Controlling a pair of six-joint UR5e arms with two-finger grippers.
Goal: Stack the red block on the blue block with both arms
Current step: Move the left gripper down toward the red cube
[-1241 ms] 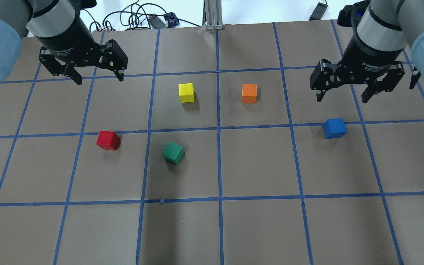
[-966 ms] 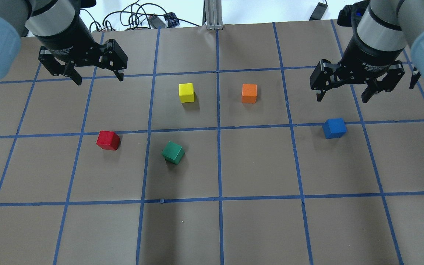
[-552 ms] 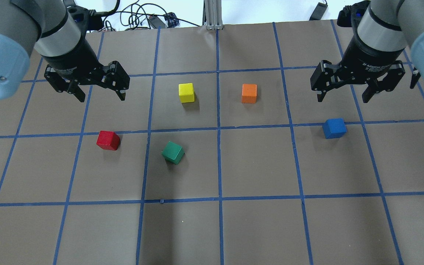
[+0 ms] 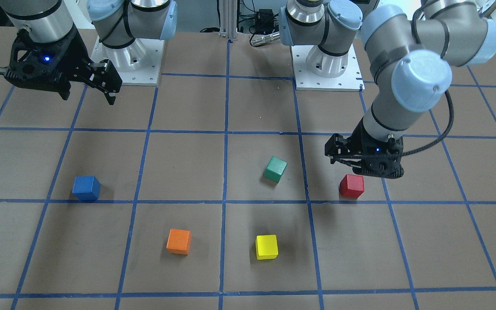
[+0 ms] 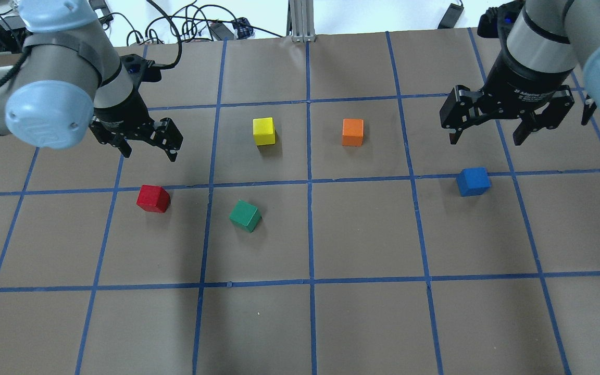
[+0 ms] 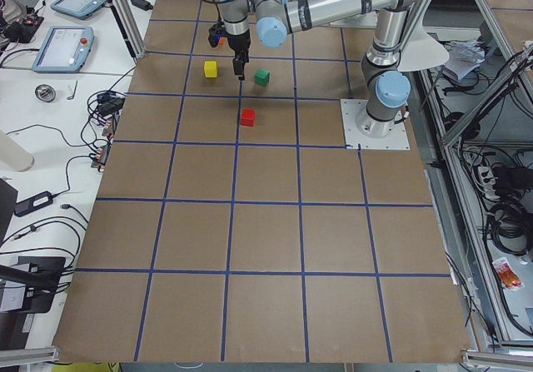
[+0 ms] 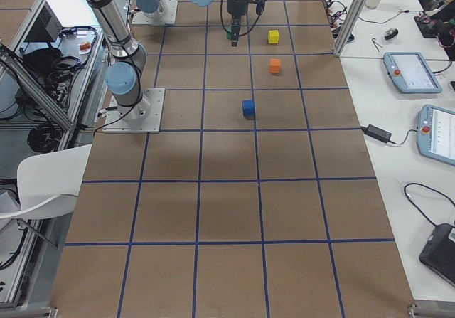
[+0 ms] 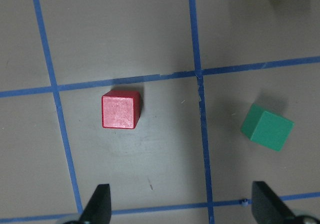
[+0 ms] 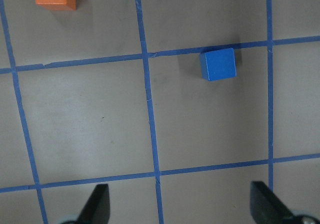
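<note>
The red block (image 5: 152, 198) lies on the brown gridded table, left of middle; it also shows in the left wrist view (image 8: 120, 109). My left gripper (image 5: 150, 155) is open and empty. It hangs above the table just beyond the red block and apart from it. The blue block (image 5: 473, 181) lies on the right, against a blue tape line; it also shows in the right wrist view (image 9: 218, 64). My right gripper (image 5: 485, 140) is open and empty, high above the table beyond the blue block.
A green block (image 5: 245, 215) lies turned, to the right of the red one. A yellow block (image 5: 263, 130) and an orange block (image 5: 352, 132) lie further back near the middle. Cables (image 5: 196, 23) run along the far table edge.
My left arm has swung from the far left corner toward the red block and lowered, with its jaws still open. My right gripper has barely moved. No block has moved.
</note>
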